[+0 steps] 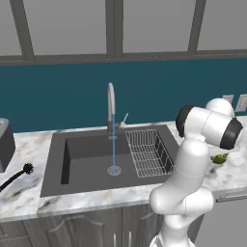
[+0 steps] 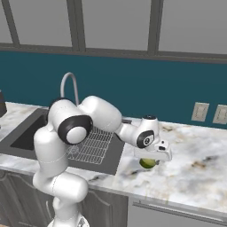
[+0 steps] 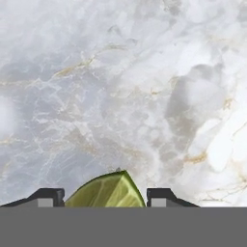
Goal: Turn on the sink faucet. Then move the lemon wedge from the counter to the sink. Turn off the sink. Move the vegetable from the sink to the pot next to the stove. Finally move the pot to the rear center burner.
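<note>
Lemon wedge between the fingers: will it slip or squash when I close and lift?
The lemon wedge tapers to a point, so it may squirt out from between the fingers as they squeeze. It looks small and probably light. Its curved rind lies on the counter, so rolling seems possible.

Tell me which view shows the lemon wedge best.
The hand view: the lemon wedge sits large between the gripper fingertips, rind and flesh clear. The right base view shows it small under the hand; the left base view shows a sliver beside the arm.
</note>
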